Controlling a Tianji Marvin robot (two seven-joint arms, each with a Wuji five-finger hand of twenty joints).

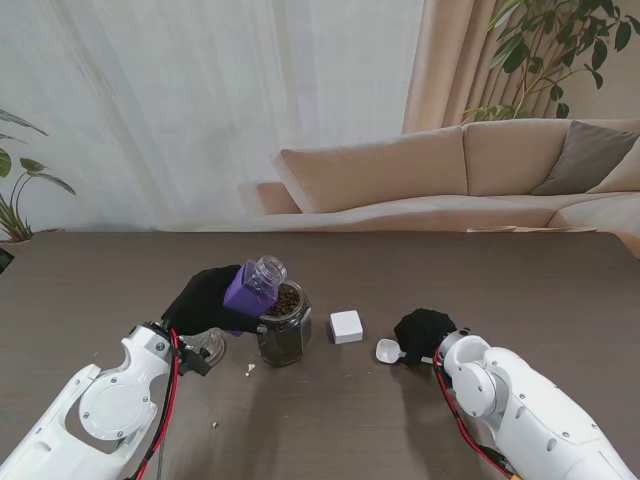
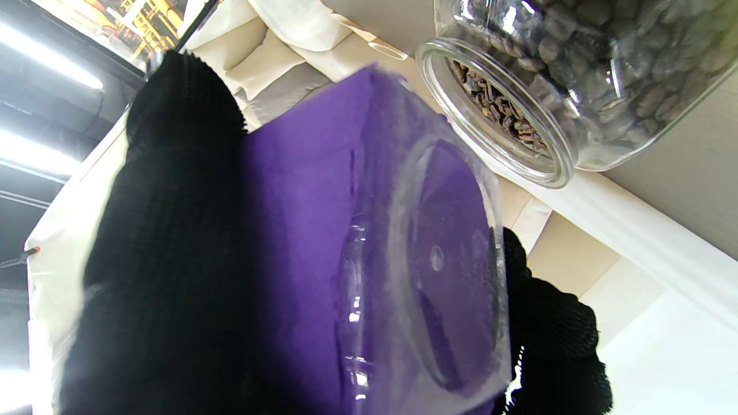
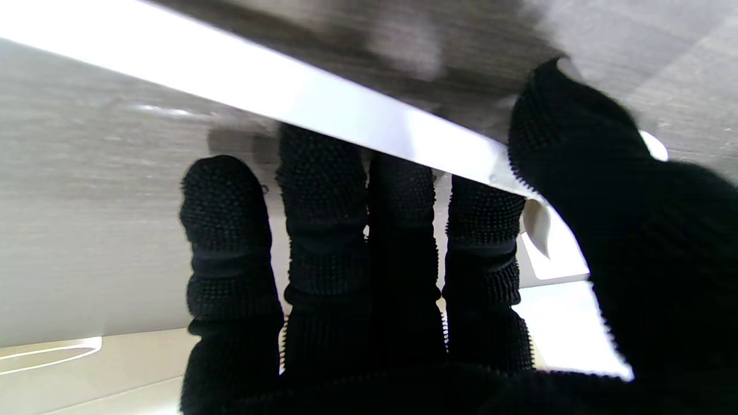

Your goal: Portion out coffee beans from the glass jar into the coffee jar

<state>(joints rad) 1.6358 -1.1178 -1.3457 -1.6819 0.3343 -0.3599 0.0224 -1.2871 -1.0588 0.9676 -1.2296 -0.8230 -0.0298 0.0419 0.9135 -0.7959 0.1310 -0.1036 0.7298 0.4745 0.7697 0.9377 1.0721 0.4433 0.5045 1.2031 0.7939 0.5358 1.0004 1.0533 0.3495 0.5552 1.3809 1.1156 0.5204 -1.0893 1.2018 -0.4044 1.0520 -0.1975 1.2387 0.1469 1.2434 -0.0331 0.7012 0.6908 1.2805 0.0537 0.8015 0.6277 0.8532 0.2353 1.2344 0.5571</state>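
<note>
Room: beige sofa [image 1: 450, 170] and pale curtain behind a dark bench [image 1: 100, 290]
Glass jar [image 1: 284, 327]: full of beans, open, standing mid-bench as the source
Coffee jar [image 1: 252, 285]: purple, tilted, mouth raised just beside the glass jar's rim
Left hand [image 1: 205, 300]: fingers [image 2: 167, 230] clasped round the coffee jar, angling it to receive
Right hand [image 1: 424, 335]: fingers on a white scoop [image 1: 388, 350]; whether they grip it, I cannot tell

Centre of surface [image 1: 420, 420] crowded: bean jar [image 1: 284, 327] with tilted purple jar [image 1: 253, 287] at its mouth, left hand [image 1: 205, 300] gripping it. White block [image 1: 346, 326] just right; scoop [image 1: 388, 350] touching right hand [image 1: 424, 335]. Far half of surface open, likewise outer ends.
</note>
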